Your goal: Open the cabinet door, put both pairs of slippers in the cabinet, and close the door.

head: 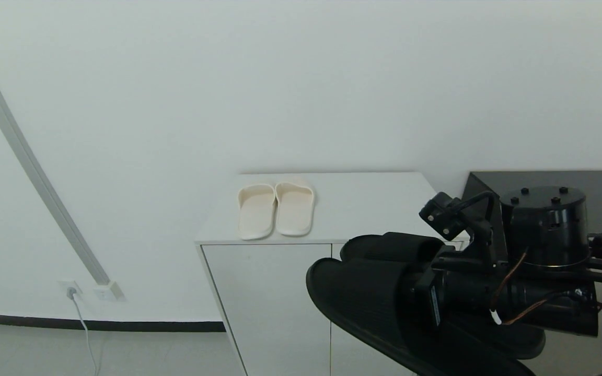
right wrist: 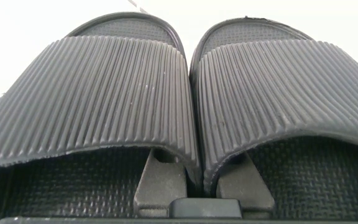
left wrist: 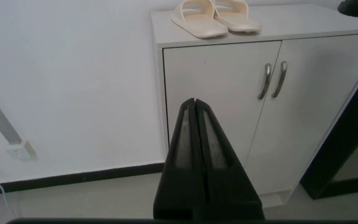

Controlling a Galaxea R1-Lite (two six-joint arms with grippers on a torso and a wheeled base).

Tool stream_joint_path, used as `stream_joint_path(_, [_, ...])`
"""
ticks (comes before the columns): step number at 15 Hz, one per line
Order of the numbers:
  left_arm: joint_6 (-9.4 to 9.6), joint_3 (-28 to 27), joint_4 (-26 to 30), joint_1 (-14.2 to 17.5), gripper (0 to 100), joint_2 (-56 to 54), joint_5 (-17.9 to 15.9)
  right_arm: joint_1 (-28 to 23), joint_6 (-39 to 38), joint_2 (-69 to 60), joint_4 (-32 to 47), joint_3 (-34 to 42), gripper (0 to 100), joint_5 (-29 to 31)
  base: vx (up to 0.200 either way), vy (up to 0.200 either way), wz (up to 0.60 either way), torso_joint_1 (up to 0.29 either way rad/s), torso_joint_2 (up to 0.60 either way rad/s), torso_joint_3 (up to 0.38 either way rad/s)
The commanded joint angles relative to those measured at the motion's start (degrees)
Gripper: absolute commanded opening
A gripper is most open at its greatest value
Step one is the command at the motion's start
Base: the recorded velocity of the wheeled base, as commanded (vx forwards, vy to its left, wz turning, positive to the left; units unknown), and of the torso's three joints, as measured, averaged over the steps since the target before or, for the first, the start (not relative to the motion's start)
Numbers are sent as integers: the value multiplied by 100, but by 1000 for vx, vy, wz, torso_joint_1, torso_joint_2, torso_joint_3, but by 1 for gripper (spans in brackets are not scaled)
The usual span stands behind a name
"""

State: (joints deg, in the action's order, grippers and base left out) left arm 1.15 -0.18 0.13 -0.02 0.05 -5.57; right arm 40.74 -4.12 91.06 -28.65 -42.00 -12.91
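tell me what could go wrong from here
The cabinet doors are shut and the right gripper holds the black slippers, so the left gripper alone must catch one of the two close-set handles; it may hook both.
The fingers pinch only the slippers' inner edges; one could drop out.
The cream slippers sit near the front edge above the doors and might get knocked off.

- My left gripper (left wrist: 196, 155) has its two fingers pressed flat together with nothing between them. It hangs in front of the cabinet (left wrist: 222, 81), pointing toward the left door and well apart from it.
- My right gripper (right wrist: 201, 186) is clamped on the black slippers (right wrist: 191, 93). One finger sits under each strap, pinching the inner edges together.
- My right arm (head: 515, 297) lies roughly level in front of the cabinet's right door.
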Motion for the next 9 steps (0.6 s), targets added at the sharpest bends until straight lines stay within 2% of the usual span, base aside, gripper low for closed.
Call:
stream_joint_path(1, [8, 1, -5, 2, 0, -5, -5, -5, -1, 43, -9, 25, 0, -1, 0, 0, 0, 0, 0, 0])
stream_joint_path(7, [0, 1, 4, 2, 0, 4, 3, 13, -1, 43, -9, 34, 0, 17, 0, 0, 0, 0, 0, 0])
stream_joint_path(9, [8, 1, 4, 2, 0, 4, -5, 48, -1, 52, -9, 95, 0, 17, 0, 0, 0, -93, 232, 134])
